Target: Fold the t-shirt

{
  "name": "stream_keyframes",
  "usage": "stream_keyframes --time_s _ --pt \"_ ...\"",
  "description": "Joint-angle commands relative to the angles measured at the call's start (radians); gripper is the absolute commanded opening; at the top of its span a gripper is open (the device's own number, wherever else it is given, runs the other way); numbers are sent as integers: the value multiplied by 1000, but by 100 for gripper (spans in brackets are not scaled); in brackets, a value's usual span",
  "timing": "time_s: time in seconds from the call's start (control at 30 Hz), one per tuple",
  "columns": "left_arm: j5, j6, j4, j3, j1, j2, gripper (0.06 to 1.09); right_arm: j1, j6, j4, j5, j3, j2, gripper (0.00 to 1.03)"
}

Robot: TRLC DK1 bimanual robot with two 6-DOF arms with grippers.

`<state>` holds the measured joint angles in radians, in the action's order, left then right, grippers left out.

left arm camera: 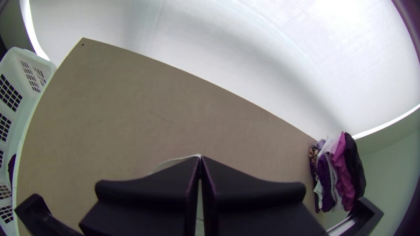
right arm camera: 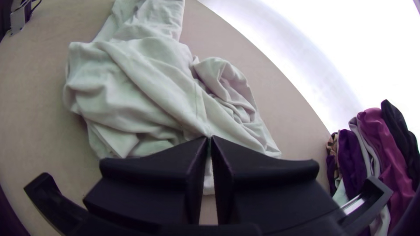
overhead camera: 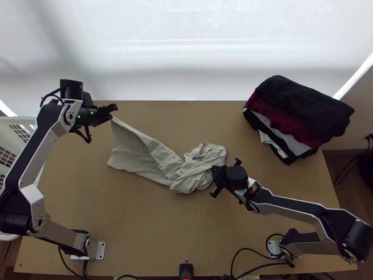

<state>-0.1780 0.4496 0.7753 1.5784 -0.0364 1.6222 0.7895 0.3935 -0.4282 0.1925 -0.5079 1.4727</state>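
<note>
The pale grey-beige t-shirt [overhead camera: 156, 161] lies bunched at its right part and stretches as a wrinkled strip toward the upper left. My left gripper [overhead camera: 112, 113] is shut on its far left corner, lifted off the table; in the left wrist view the left gripper [left arm camera: 201, 159] pinches a bit of pale cloth. At the bunched end is my right gripper [overhead camera: 215, 171]. From the right wrist, the right gripper [right arm camera: 209, 140] is shut on a raised fold of the t-shirt [right arm camera: 148, 87], with cloth also showing under the fingers.
A stack of folded dark, maroon and white clothes [overhead camera: 303, 116] sits at the table's far right corner. A white basket [overhead camera: 16, 135] stands beyond the left edge. Bare table [overhead camera: 140, 224] lies between the arms, with cables near the right base.
</note>
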Motion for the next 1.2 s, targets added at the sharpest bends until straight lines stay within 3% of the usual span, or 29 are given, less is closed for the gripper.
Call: stream_keyframes --time_s 0.0,0.13,0.43,0.77,1.17 --pt "6 17 -5 42 13 13 9 -15 -25 -21 19 -32 31 3" --pt "6 18 -1 71 30 8 9 -29 -133 23 55 -78 -40 3" --pt "49 20 13 216 53 -73 9 -47 -357 381 85 -351 -244 3" --pt "72 3 44 341 116 -113 9 -138 -372 465 139 -621 -307 3" --pt "60 -8 61 351 184 -228 9 -161 -367 477 139 -620 -457 3"
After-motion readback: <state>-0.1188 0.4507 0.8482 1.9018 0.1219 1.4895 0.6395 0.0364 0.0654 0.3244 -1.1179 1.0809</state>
